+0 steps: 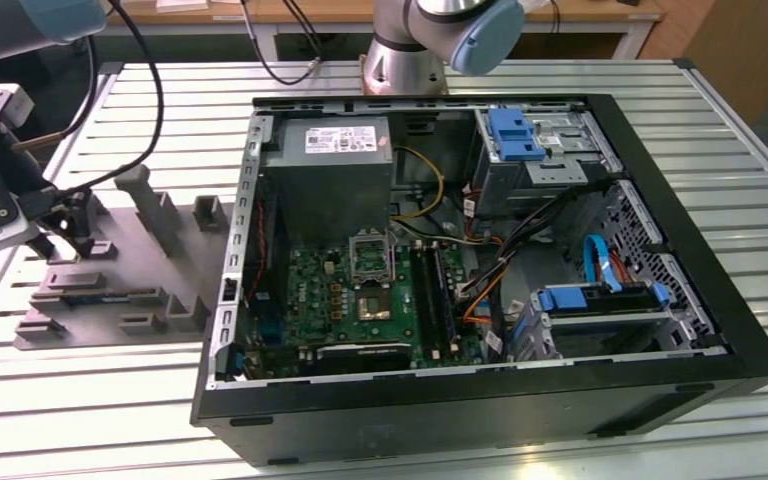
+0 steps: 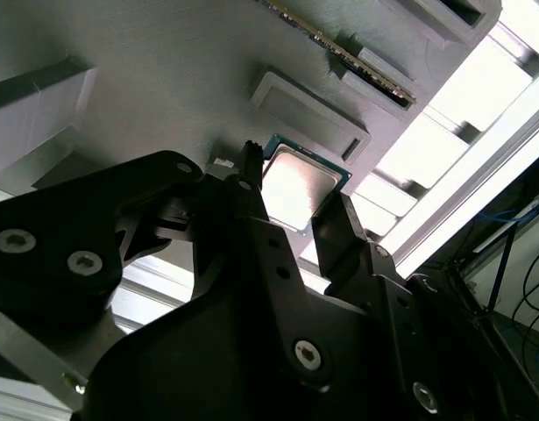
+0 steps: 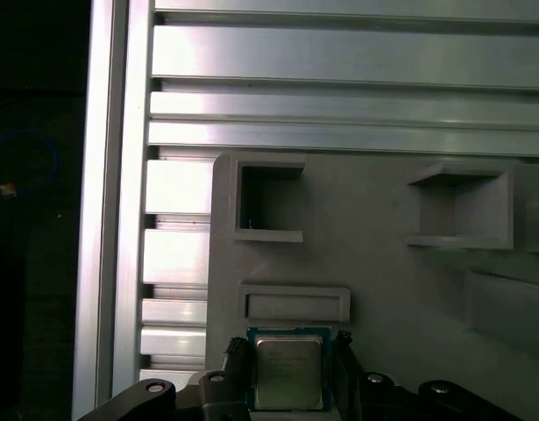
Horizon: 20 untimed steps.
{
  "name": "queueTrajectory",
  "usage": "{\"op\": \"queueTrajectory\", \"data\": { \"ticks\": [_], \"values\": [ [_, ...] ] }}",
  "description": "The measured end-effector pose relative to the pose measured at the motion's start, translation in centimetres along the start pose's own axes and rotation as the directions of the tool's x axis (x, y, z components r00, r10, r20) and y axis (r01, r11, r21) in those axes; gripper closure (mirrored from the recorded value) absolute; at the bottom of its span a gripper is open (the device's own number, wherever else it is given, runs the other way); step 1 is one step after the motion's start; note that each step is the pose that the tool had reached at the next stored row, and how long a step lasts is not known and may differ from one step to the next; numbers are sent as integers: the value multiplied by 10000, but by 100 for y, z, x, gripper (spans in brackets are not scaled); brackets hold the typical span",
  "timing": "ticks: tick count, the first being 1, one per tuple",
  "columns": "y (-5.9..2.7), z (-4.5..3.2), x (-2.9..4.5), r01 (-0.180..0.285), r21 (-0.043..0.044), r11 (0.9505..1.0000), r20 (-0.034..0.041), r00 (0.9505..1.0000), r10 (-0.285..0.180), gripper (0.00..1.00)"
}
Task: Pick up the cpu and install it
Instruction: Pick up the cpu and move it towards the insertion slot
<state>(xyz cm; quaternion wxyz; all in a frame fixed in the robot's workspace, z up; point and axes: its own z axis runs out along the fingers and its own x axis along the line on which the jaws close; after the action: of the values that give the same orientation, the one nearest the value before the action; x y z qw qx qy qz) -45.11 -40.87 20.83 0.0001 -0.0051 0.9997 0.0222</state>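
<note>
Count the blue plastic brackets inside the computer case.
2. The far blue bracket sits by the arm's base; the near blue bracket lies beside the blue cable. More may be hidden.

a robotics lab or a test workshop is shown. a work table (image 1: pixel 758 200) built of aluminium profiles is seen, and a robot arm (image 1: pixel 404 60) is set at its edge. an opened computer case (image 1: pixel 491 400) is laid on the table beside a grey holder plate (image 1: pixel 117 290). black cables (image 1: pixel 157 90) are hung over it, and a wooden desk (image 1: pixel 598 12) is placed behind.
</note>
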Motion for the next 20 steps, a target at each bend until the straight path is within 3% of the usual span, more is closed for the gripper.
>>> {"op": "queueTrajectory", "data": {
  "ticks": [20],
  "values": [
    [3, -63, 0, 0, 0, 10000, -1, 10000, 0, 53]
  ]
}}
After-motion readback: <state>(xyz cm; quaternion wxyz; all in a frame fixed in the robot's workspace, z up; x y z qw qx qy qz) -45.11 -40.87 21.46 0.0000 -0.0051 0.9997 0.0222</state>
